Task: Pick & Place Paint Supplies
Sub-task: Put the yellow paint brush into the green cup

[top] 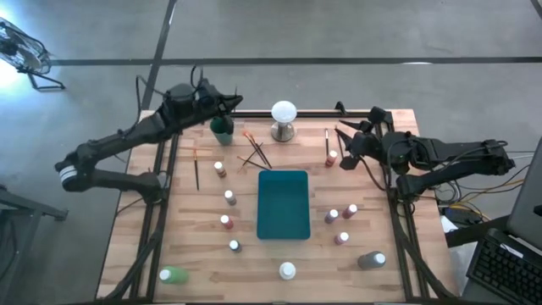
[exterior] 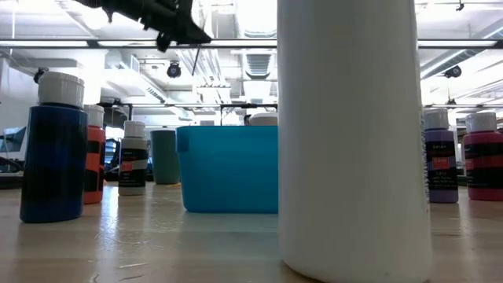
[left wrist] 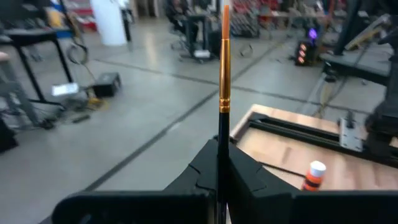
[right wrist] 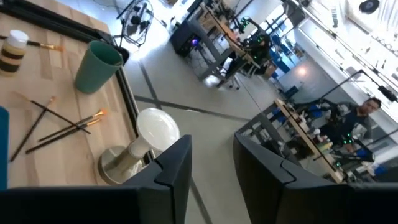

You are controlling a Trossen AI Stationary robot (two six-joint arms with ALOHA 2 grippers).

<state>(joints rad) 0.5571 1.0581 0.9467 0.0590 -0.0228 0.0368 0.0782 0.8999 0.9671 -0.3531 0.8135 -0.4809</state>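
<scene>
My left gripper (top: 227, 105) hovers at the table's far left, over the green cup (top: 222, 129), shut on a thin brush (left wrist: 224, 93) with a dark handle, gold ferrule and orange tip. My right gripper (top: 343, 144) hangs open at the far right, near a lying brush (top: 327, 144) and a small bottle (top: 332, 158); nothing is between its fingers (right wrist: 177, 165). Several white-capped bottles (top: 226, 222) stand upright on the wood around the teal tray (top: 284, 222). Crossed brushes (top: 254, 153) lie flat beyond the tray. My left gripper pinches the brush's dark handle (left wrist: 222, 155) between its two fingers, which point across the brush. The ferrule and orange tip (left wrist: 225, 37) stick up above the fingertips. The brush is lifted clear of the table.
A white ball on a metal base (top: 284, 119) stands at the far middle. Another brush (top: 196, 169) lies at the left. Larger green (top: 172, 274), white (top: 288, 270) and grey (top: 373, 260) bottles stand along the near edge. The tray's inside holds nothing.
</scene>
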